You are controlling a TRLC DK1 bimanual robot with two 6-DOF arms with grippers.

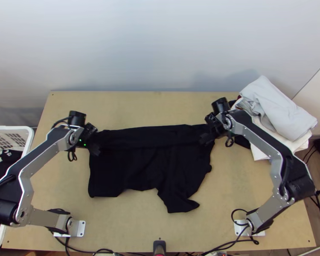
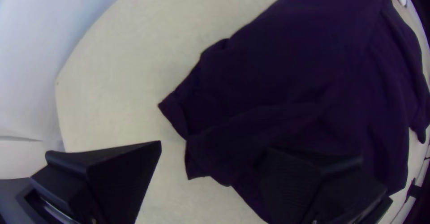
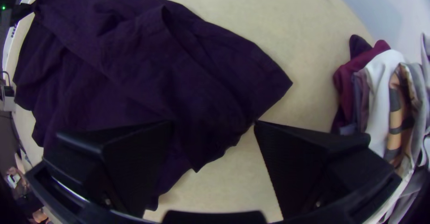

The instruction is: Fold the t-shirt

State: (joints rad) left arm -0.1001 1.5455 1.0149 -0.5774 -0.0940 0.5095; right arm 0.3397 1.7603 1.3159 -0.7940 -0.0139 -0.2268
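One light wooden table (image 1: 126,230), pale wall (image 1: 160,42) beyond; one black t-shirt (image 1: 134,166), rumpled, mid-table, bare margin to near and far edges; my left gripper (image 1: 95,147) and right gripper (image 1: 205,138), fingers parted, at its far corners; clothes stack (image 1: 276,111), far right

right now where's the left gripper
In the top view, the left gripper is on the left side, at the upper left corner of the dark t-shirt.

No legible txt or nos.

pale wall (image 1: 151,42) (faintly shadowed)
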